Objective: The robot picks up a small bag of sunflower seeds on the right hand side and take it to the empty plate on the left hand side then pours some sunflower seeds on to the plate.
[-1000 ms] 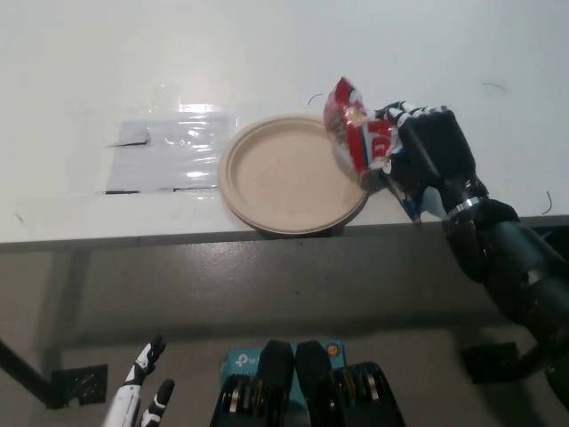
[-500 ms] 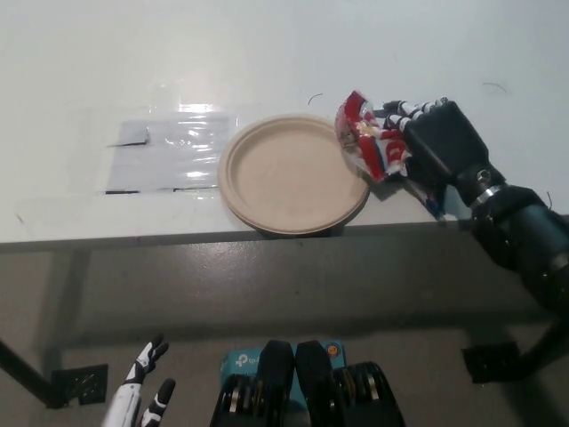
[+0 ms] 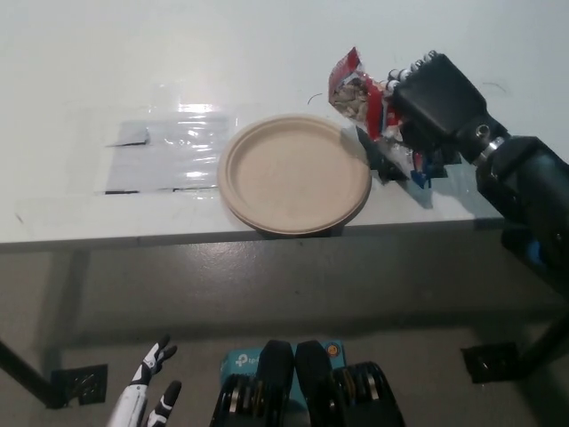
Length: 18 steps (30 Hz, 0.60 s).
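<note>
One red sunflower seed bag [image 3: 357, 96], clutched by the black right robot hand [image 3: 425, 111] beside an empty plate [image 3: 294, 173]; white left robot hand [image 3: 149, 400] low, fingers spread.

Single view only: head cam, mounted high on the robot, pitched steeply down and facing forward over the table [image 3: 267, 53]. Mid range. Table top fills the upper half, its near edge runs roughly level across the middle, floor below it fills the lower half. Plate [image 3: 294, 173] sits about centre frame, just behind the near edge. Right hand [image 3: 425, 111] enters from the right edge at upper right; left hand [image 3: 147, 400] clipped at bottom left. No second view, so no overlap.
</note>
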Available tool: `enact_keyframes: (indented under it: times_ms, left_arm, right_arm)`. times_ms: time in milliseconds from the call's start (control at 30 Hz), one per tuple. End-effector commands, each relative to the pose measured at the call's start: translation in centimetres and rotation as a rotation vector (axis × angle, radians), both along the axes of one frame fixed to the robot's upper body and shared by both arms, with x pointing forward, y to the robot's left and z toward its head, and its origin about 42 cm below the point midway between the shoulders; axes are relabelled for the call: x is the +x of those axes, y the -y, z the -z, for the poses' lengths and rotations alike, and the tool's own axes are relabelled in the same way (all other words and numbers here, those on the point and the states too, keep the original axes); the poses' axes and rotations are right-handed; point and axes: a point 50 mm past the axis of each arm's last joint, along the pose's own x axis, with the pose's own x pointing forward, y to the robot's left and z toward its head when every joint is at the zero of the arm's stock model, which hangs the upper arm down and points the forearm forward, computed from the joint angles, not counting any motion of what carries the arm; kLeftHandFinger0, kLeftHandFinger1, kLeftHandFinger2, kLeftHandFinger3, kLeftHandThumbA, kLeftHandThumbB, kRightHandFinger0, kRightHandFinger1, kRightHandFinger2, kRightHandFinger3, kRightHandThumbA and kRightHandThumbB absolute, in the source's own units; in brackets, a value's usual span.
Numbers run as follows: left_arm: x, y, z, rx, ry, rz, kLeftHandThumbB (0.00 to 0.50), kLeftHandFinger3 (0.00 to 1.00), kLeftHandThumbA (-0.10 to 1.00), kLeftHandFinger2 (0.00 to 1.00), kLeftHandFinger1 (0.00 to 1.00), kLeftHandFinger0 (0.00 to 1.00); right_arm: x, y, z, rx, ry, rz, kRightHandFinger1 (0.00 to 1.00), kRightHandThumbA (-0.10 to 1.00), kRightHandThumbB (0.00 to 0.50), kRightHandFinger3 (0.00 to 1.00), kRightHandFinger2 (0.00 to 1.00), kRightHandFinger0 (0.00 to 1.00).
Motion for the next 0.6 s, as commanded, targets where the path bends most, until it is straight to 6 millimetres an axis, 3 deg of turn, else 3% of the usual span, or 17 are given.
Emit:
enact_keyframes:
  times_ms: [0,67,167,233,267,300,333,433,567]
  left_arm:
    - [0.3,-0.4,-1.0,0.024,0.049,0.039,0.098,1.00,1.00,0.90,0.98,0.99]
    - [0.3,-0.4,-1.0,0.020,0.050,0.038,0.105,1.00,1.00,0.91,0.99,1.00]
    - [0.5,-0.3,-1.1,0.023,0.059,0.036,0.087,1.00,1.00,0.91,0.98,0.98]
    - [0.6,-0.3,-1.2,0.016,0.058,0.030,0.103,1.00,1.00,0.97,0.99,0.96]
    - [0.5,-0.3,-1.2,0.009,0.058,0.028,0.103,1.00,1.00,0.98,1.00,0.96]
    - [0.5,-0.2,-1.2,-0.018,0.053,0.017,0.103,1.00,1.00,1.00,1.00,0.98]
    - [0.6,-0.2,-1.3,-0.015,0.057,0.013,0.097,1.00,1.00,1.00,1.00,1.00]
    - [0.6,-0.2,-1.2,-0.023,0.059,0.011,0.092,1.00,1.00,1.00,1.00,1.00]
    - [0.8,-0.3,-1.3,-0.015,0.063,0.011,0.094,1.00,1.00,1.00,1.00,1.00]
  right_arm:
    - [1.1,-0.9,-5.0,-0.063,0.124,-0.013,0.00,-0.10,0.366,0.13,0.29,0.00]
    - [1.1,-1.4,-4.6,-0.106,0.155,-0.030,0.00,-0.10,0.355,0.09,0.29,0.00]
    - [1.1,-2.2,-4.3,-0.147,0.155,-0.040,0.01,-0.10,0.334,0.05,0.44,0.00]
    - [1.1,-2.8,-3.9,-0.145,0.134,-0.045,0.05,-0.06,0.475,0.09,0.49,0.00]
    - [1.1,-2.8,-3.7,-0.144,0.126,-0.044,0.04,-0.03,0.496,0.09,0.47,0.00]
    - [1.1,-3.1,-3.3,-0.164,0.139,-0.052,0.02,-0.01,0.478,0.08,0.45,0.00]
    - [1.0,-3.4,-3.1,-0.174,0.144,-0.060,0.00,-0.10,0.316,0.04,0.43,0.00]
    - [1.0,-3.8,-2.8,-0.235,0.170,-0.065,0.00,-0.10,0.252,0.03,0.51,0.00]
    - [1.0,-3.9,-2.1,-0.313,0.205,-0.068,0.00,-0.10,0.269,0.01,0.53,0.00]
